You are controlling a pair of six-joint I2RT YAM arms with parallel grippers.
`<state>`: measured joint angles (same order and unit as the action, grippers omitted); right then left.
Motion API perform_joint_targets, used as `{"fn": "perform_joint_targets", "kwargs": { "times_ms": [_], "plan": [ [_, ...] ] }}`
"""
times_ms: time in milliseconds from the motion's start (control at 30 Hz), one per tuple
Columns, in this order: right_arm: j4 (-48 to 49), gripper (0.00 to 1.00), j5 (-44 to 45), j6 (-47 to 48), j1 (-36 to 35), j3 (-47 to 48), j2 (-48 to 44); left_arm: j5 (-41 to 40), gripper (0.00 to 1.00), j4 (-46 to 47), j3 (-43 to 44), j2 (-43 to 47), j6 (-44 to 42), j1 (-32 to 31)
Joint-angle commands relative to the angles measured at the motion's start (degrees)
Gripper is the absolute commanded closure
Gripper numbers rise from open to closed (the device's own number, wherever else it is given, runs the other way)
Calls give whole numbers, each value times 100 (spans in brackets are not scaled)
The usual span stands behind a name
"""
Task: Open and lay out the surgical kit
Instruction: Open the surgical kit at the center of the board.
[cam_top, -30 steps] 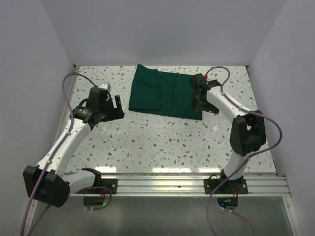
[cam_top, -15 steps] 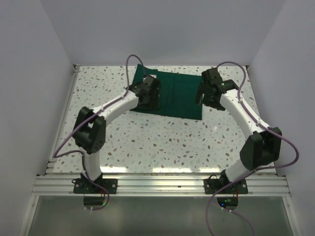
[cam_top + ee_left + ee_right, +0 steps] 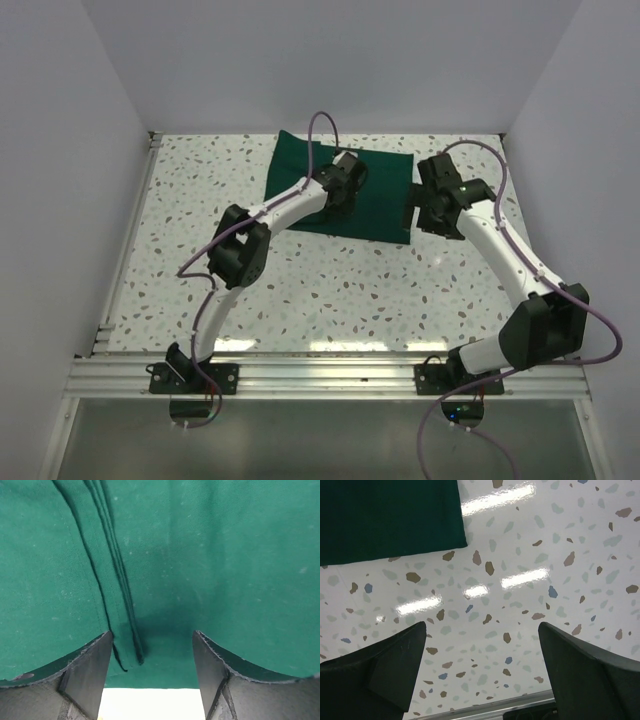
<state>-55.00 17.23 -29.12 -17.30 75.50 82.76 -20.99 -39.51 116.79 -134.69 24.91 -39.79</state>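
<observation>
Dark green cloth wrap (image 3: 385,200) of the surgical kit lies folded flat as a closed rectangle on the speckled worktop (image 3: 300,280), directly beneath the left gripper (image 3: 343,203) and just to the left of the right gripper (image 3: 415,215).

The left gripper is poised low over the middle of the wrap with its jaws apart and nothing held between them. In the left wrist view the cloth wrap (image 3: 225,555) fills nearly everything ahead of the left gripper (image 3: 151,636). A layered fold edge (image 3: 117,575) runs down the cloth and ends between the two dark fingers (image 3: 87,672), closer to the left one. The wrap's edge crosses just behind the fingertips, with a strip of pale worktop showing below it. Whether the fingertips touch the cloth cannot be told.

The right gripper (image 3: 481,630) stands wide open and holds nothing. Its fingers (image 3: 385,670) frame bare worktop (image 3: 520,555). One corner of the cloth wrap (image 3: 385,515) sits ahead and to the left of this gripper, apart from both fingers. From above, this gripper hangs just beside the wrap's right edge, near its nearer right corner, over the worktop and not over the cloth.
</observation>
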Motion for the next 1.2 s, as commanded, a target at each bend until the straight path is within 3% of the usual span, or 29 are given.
{"fn": "perform_joint_targets", "kwargs": {
  "times_ms": [0, 433, 533, 833, 1033, 1167],
  "plan": [
    [-19, 1, 96, 188, -1, -106, -217, -300, 32, -224, 300, -13, 67, 33],
    [7, 2, 43, 82, -2, -317, -208, -722, 38, -250, -333, 154, 207, 94],
    [-37, 2, 104, 109, -10, -300, -260, -687, 46, -268, -385, 136, 278, 173],
    [-81, 2, 184, 56, -2, -528, -454, -748, 100, -382, -236, 496, 287, 323],
    [-72, 2, 131, -14, -10, -528, -410, -626, 100, -514, -358, 1409, 540, 980],
    [-72, 2, 149, 38, -2, -309, -270, -371, 100, -366, -920, 2165, 656, 2112]
  ]
}}
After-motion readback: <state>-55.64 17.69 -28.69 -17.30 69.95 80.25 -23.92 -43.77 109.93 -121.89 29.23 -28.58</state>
